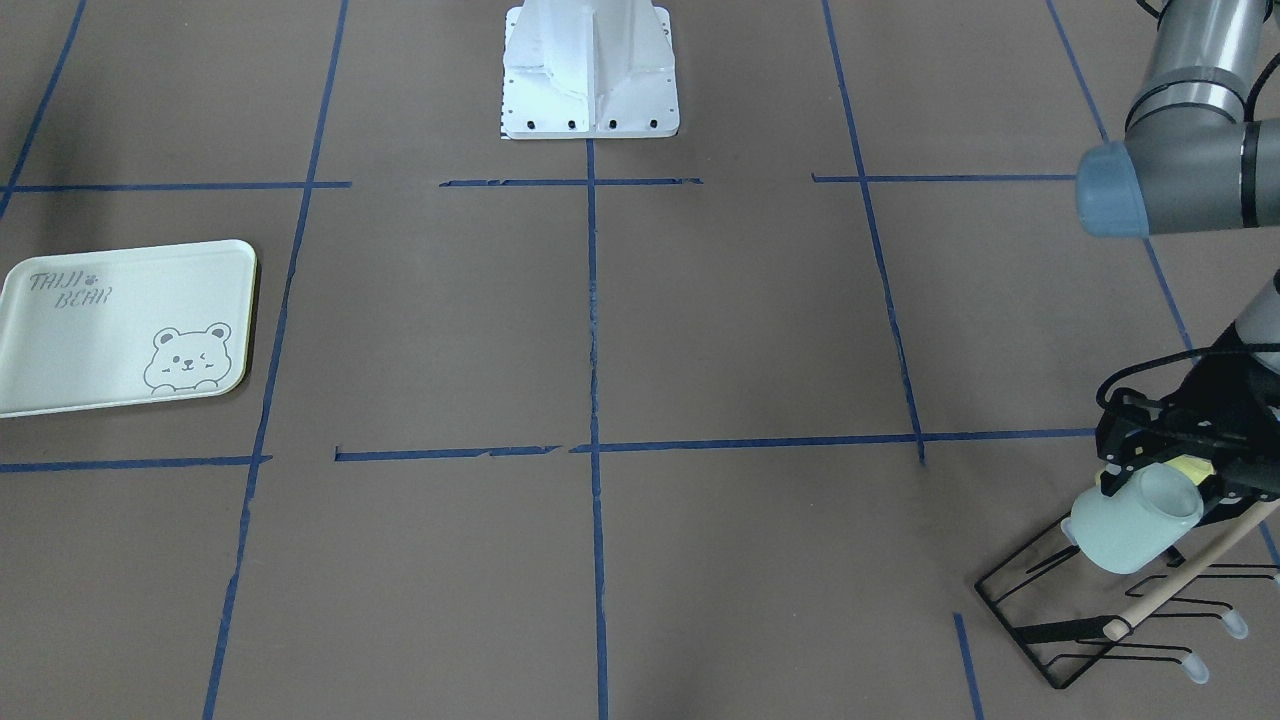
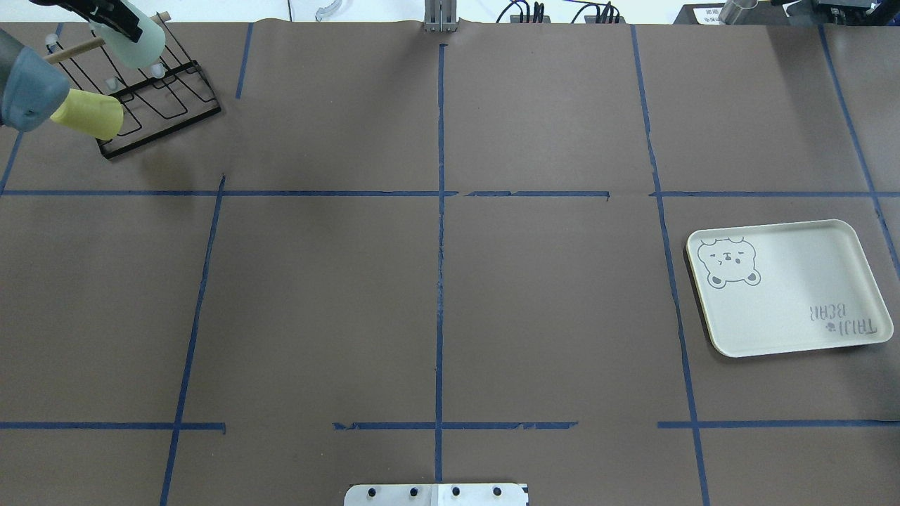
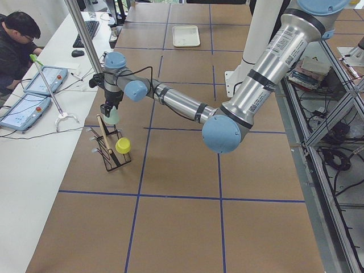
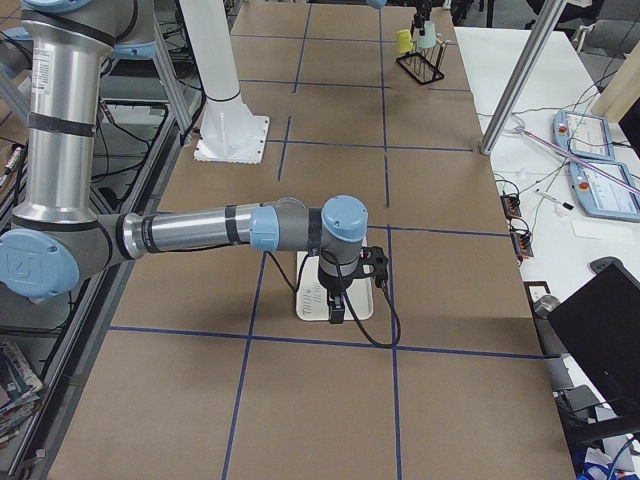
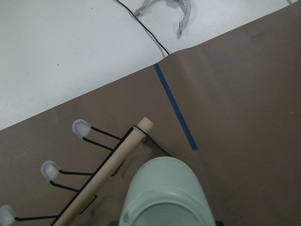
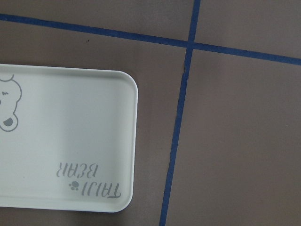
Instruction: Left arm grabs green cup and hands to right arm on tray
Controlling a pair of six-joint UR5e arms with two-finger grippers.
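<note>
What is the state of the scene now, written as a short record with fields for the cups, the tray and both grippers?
green cup: tilted, held above the black wire rack
left gripper: shut on the green cup
yellow cup: lying tilted on the rack
tray: on the robot's right side, no cup on it
right gripper: above the tray; open
handover: not yet begun

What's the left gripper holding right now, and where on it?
The left gripper holds the green cup, clamped at what looks like its closed base end. The open rim points away, and the cup is tilted over the black wire rack.
</note>
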